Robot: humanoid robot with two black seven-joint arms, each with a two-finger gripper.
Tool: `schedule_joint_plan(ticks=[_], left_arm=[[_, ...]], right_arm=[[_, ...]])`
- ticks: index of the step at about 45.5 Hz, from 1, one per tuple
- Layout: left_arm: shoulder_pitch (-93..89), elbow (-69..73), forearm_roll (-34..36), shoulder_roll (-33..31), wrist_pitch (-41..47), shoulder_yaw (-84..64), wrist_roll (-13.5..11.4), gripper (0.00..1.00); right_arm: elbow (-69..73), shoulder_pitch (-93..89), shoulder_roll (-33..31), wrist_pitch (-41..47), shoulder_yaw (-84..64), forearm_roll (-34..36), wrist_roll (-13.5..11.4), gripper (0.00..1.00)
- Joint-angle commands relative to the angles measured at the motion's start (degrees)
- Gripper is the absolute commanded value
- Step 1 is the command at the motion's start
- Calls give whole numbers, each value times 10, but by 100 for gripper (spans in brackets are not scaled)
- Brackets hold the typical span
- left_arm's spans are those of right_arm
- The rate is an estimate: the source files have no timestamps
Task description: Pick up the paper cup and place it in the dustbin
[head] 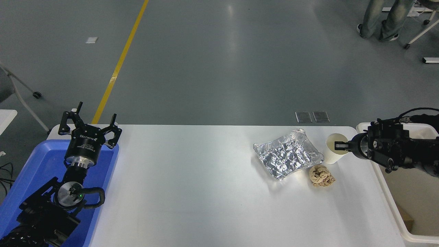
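The right gripper (337,145), jaws closed on the rim of the upright paper cup (334,152) at the table's right end, holds it just left of the dustbin (387,192), so transfer runs rightward.
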Motion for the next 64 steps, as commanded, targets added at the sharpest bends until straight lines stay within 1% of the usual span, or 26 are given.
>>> schedule_joint_plan(ticks=[1, 6, 10, 16, 18, 20, 25, 32, 44, 48, 52, 57, 58, 60, 64], left_arm=[[0, 0, 0, 0, -1, 0, 0, 100], [0, 0, 1, 0, -1, 0, 0, 100], [0, 0, 0, 0, -1, 0, 0, 100], [1, 1, 0, 0, -1, 0, 0, 100], [1, 0, 0, 0, -1, 0, 0, 100], [1, 0, 1, 0, 0, 0, 0, 100], [1, 1, 0, 0, -1, 0, 0, 100], [1, 1, 0, 0, -1, 0, 0, 100], [1, 0, 0, 0, 0, 0, 0, 100], [1, 1, 0, 0, 0, 0, 0, 100], [1, 0, 0, 0, 0, 0, -1, 100], [1, 1, 0, 0, 0, 0, 0, 100], [1, 0, 0, 0, 0, 0, -1, 100], [1, 0, 0, 0, 0, 0, -1, 100], [1, 1, 0, 0, 0, 0, -1, 100]], right_arm=[[118, 126, -49, 27, -74, -4, 2, 0], [221, 243, -83, 54, -129, -4, 6, 0], [293, 340, -107, 97, -156, -2, 7, 0], [377, 489, -115, 195, -193, 9, 31, 0], [402, 533, -119, 227, -200, 22, 44, 0], [424, 573, -121, 262, -208, 43, 50, 0], [454, 650, -118, 322, -215, 90, 51, 0], [481, 705, -109, 330, -216, 98, 51, 0], [479, 709, -116, 330, -234, 86, 47, 0], [471, 707, -136, 330, -263, 59, 47, 0], [445, 698, -170, 330, -283, 6, 47, 0], [395, 652, -242, 327, -286, -74, 47, 0], [367, 627, -267, 319, -284, -109, 48, 0], [340, 601, -291, 311, -281, -140, 49, 0], [299, 543, -335, 277, -271, -180, 51, 0]])
